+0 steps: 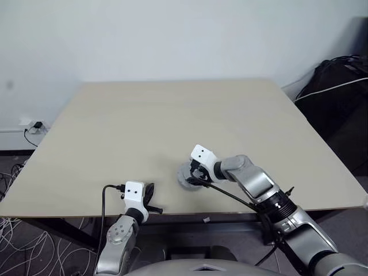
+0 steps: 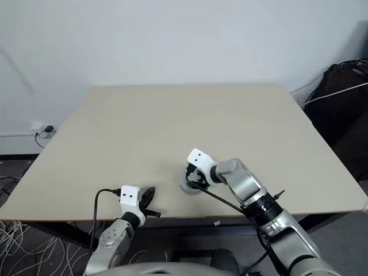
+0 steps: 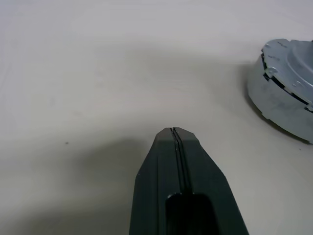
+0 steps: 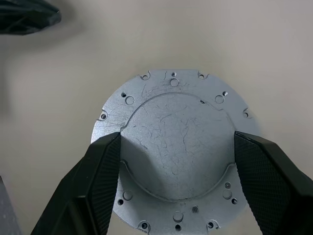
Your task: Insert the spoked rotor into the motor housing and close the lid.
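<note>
The lid [image 4: 171,117], plain grey face with its raised middle up, lies flat on the round motor housing [image 3: 279,111] near the table's front edge. The stack also shows in the head view [image 1: 185,176]. The spoked rotor is hidden. My right gripper [image 4: 177,139] points down over the lid, open, one black finger [image 4: 100,171] on each side of the raised middle. Whether the fingers touch the lid cannot be made out. My left gripper [image 1: 150,192] rests low at the front edge, left of the stack, shut and empty, with its fingertips [image 3: 174,132] pressed together.
The pale table [image 1: 172,115] stretches far behind and to both sides of the stack. A black bag with a white cable [image 1: 339,86] sits off the right edge. Loose cables [image 1: 14,241] and a wall socket [image 1: 34,125] lie to the left.
</note>
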You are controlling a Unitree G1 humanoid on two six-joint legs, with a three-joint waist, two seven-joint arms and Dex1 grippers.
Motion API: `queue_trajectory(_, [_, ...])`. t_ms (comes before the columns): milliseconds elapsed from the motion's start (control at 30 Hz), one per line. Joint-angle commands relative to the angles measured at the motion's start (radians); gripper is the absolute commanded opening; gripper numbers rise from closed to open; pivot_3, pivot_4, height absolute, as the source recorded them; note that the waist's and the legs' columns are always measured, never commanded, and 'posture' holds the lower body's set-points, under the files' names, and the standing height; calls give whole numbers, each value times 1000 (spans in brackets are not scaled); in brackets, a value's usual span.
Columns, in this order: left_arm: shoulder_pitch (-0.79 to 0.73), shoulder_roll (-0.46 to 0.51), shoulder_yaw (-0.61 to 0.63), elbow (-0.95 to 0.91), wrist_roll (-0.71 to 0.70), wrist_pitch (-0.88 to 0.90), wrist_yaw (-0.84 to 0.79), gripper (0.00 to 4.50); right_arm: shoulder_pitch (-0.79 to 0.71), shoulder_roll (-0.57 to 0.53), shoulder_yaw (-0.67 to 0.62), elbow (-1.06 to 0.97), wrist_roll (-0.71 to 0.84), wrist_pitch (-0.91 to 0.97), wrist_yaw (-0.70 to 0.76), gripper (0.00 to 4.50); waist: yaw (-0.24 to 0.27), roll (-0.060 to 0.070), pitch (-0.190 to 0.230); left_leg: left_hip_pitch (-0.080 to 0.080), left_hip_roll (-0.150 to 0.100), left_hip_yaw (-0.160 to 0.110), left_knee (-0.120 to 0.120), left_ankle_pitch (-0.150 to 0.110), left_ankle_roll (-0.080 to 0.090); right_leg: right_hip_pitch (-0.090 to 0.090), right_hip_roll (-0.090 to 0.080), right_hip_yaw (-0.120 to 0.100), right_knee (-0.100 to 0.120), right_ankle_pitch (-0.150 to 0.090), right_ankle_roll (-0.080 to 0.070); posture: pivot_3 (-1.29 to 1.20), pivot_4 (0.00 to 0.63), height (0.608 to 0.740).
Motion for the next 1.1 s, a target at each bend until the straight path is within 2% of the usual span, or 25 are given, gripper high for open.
queue_trajectory(33, [-15, 1, 5, -19, -8, -20, -5, 0, 53, -63, 120, 67, -64, 32, 32, 3212, 1, -1, -1, 0, -3, 0, 0, -1, 2, 0, -2, 0, 0, -1, 1, 0, 0, 740])
queue_trajectory(167, [-14, 0, 6, -20, -8, -20, -3, 0, 39, -63, 138, 76, -93, 23, 15, 3212, 1, -3, -7, 0, -7, 1, 0, -4, 6, 1, -6, 1, -1, -2, 4, 0, 0, 740])
queue_trajectory(233, [-14, 0, 6, -21, -8, -20, -3, 0, 41, -30, 91, 80, -48, 60, 15, 3212, 1, -6, -8, 0, -7, 0, 0, -4, 6, 1, -6, 1, -1, -3, 5, 0, 0, 740])
queue_trajectory(367, [-12, -2, 6, -22, -8, -20, -1, 0, 28, -33, 112, 105, -103, 79, -34, 3212, 0, -5, -8, 0, -7, 0, 1, -4, 6, 1, -6, 1, 0, -3, 5, 0, 0, 740])
queue_trajectory(500, [-14, -3, 6, -22, -8, -19, 0, 0, 28, -17, 88, 112, -83, 119, -48, 3212, 0, -5, -8, 1, -6, 0, 1, -4, 5, 1, -6, 1, 1, -3, 6, 0, 0, 740])
queue_trajectory(700, [-14, -3, 5, -22, -9, -19, -2, 0, 56, -43, 77, 39, -15, 23, 64, 3212, 1, -3, -8, 1, -6, 0, 1, -3, 5, 2, -6, 0, 1, -3, 6, 0, 0, 740])
queue_trajectory(867, [-14, -3, 5, -22, -10, -19, -4, 0, 49, -60, 87, 46, -40, 18, 64, 3212, 2, -4, -9, 0, -7, 0, 1, -8, 5, 1, -6, 1, 0, -2, 6, 0, 0, 740])
queue_trajectory(1100, [-13, -4, 4, -23, -11, -18, -4, 0, 77, -50, 12, 37, -6, -41, 65, 3212, 5, -7, -9, 0, -7, -1, 1, -12, 5, 1, -6, 1, -1, -3, 4, 0, 0, 740])
